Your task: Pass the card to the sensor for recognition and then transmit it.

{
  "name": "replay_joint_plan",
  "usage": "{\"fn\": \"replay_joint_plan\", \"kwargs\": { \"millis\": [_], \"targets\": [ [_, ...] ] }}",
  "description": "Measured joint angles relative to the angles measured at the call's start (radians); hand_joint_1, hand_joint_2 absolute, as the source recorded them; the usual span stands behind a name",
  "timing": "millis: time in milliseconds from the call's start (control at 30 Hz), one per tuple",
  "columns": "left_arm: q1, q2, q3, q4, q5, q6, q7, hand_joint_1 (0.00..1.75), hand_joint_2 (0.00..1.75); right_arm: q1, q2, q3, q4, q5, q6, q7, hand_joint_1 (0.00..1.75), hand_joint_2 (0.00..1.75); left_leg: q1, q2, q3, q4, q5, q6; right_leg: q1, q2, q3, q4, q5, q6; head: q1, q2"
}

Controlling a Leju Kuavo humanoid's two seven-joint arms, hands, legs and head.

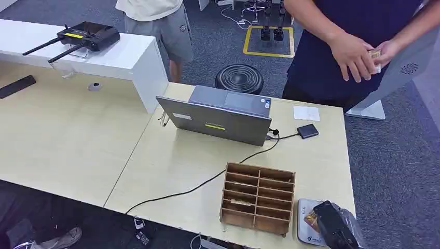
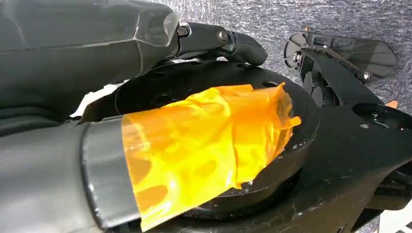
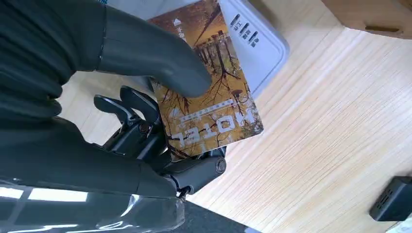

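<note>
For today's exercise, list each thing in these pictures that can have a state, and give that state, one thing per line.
card: held in the right hand, thumb on its face, over the grey sensor pad
left hand: hanging, nothing seen in it
laptop: open, back toward the robot
wooden sorter: standing on the desk; slots mostly empty
black cable: plugged into the laptop's side
person's hands: holding something small

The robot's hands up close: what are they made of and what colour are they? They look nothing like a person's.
The right hand has a thick, smooth grey thumb and thinner black fingers with visible pins and linkages, behind a grey ribbed cover under clear glossy film. The left hand has the same dark grey shells, a black jointed finger with metal screws, and crinkled translucent orange tape around one grey part.
</note>
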Motion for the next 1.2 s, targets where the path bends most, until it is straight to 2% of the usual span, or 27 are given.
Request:
{"fn": "replay_joint_plan", "kwargs": {
  "millis": [1200],
  "targets": [
    [0.0, 0.0, 0.0, 0.0, 0.0, -0.001, -0.003, 0.0, 0.0, 0.001, 0.0, -0.008, -0.026, 0.01, -0.003, -0.01, 1.75, 1.75, 0.0, 0.0, 0.0, 0.0, 0.0, 0.0, 0.0, 0.0, 0.0, 0.0, 0.0, 0.0, 0.0, 0.0]
  ]
}}
